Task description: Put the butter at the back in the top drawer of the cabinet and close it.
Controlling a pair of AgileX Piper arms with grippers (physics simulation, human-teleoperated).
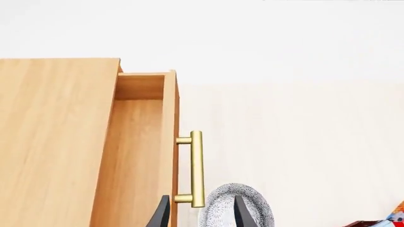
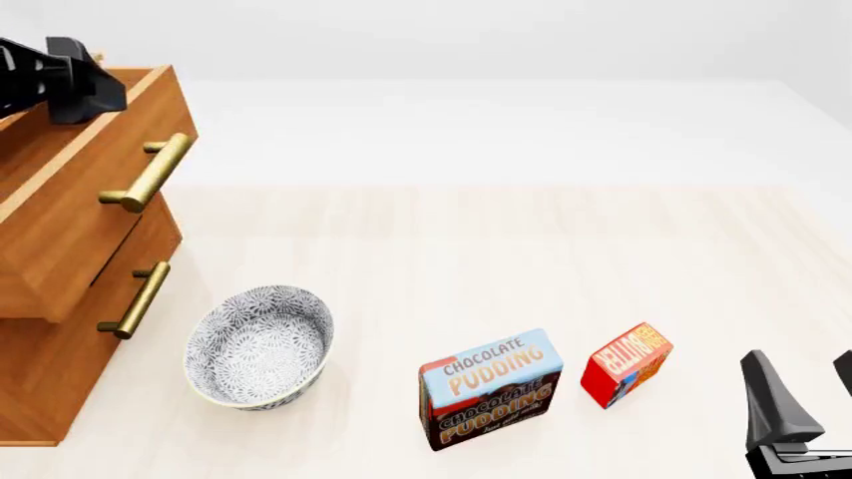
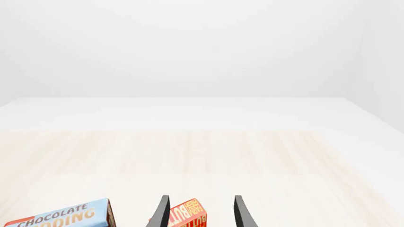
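The butter lay on its long side on the table, near-right in the front view, just right of the chocolate pudding box w/ a small gap between them, not touching. It sat well apart from the cabinet at far left, whose top drawer was pulled out & open, brass handle sticking fwd. A patterned bowl sat between cabinet & pudding box, just below the lower drawer's handle. The right gripper was open, fingers set wide, empty; in its wrist view the butter showed between the two fingers but prob. still ahead of them, not clamped. In the front view it sat near-right of the box, clear of it. The left gripper hovered above the open drawer, also spread & empty, handle between its tips in view, contact not clear. Step in hand looked like the right arm's approach to grasp. To do it well: keep fingers centred on the box's narrow sides, come fwd & down w/o nudging it; stay off the pudding box on the left side; close only once pads bracket the mid-height. The left arm should prob. clear the drawer opening before drop-off.
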